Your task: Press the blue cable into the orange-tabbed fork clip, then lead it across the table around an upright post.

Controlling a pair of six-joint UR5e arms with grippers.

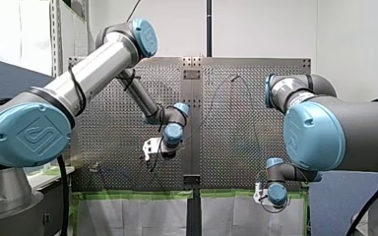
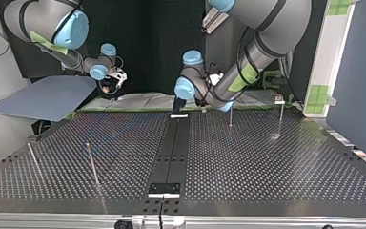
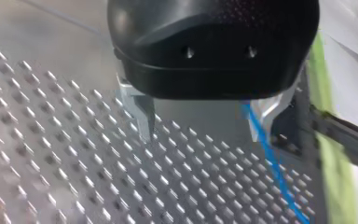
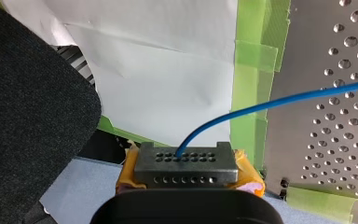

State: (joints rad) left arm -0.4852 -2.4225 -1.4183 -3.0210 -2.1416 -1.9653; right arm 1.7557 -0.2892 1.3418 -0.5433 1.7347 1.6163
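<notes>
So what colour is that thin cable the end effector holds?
The cable is blue, clearest in the right wrist view, rising from the right end effector.

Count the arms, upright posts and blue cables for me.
arms: 2
posts: 4
blue cable: 1
total: 7
</notes>
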